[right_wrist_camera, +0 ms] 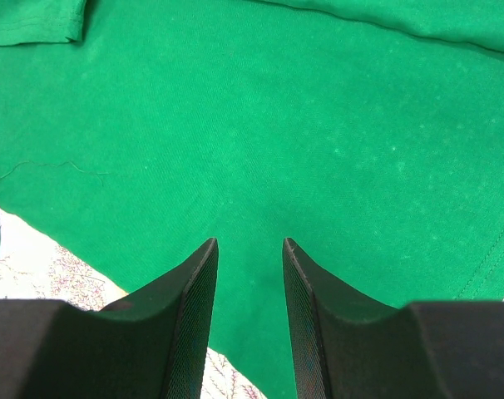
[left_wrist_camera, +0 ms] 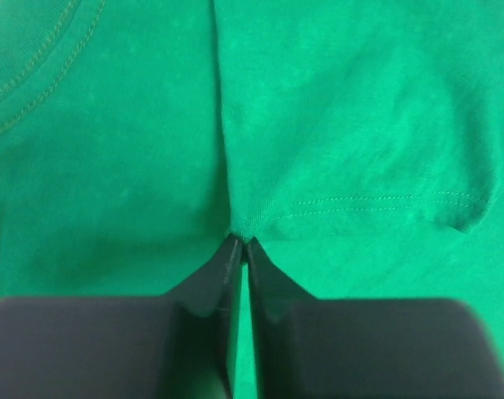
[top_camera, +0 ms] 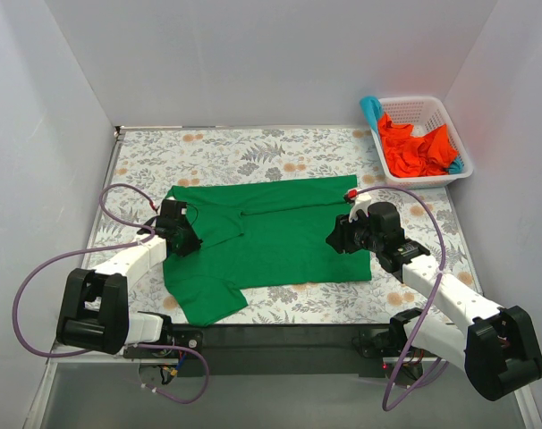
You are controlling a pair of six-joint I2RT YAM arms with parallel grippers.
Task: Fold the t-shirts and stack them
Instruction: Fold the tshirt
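Note:
A bright green t-shirt (top_camera: 271, 237) lies spread on the flowered table, its top edge folded down and one sleeve (top_camera: 204, 299) sticking out at the near left. My left gripper (top_camera: 192, 239) sits at the shirt's left side. In the left wrist view, the left gripper (left_wrist_camera: 239, 243) is shut, pinching a small fold of green cloth (left_wrist_camera: 343, 108) just below a stitched sleeve hem (left_wrist_camera: 377, 204). My right gripper (top_camera: 336, 238) hovers over the shirt's right part. In the right wrist view it (right_wrist_camera: 250, 243) stands open above flat green cloth (right_wrist_camera: 277, 125), holding nothing.
A white lattice basket (top_camera: 416, 100) stands at the back right with orange-red shirts (top_camera: 414, 150) and a teal-blue one (top_camera: 371, 109) inside. White walls close in the table on three sides. Purple cables (top_camera: 119, 201) loop beside both arms.

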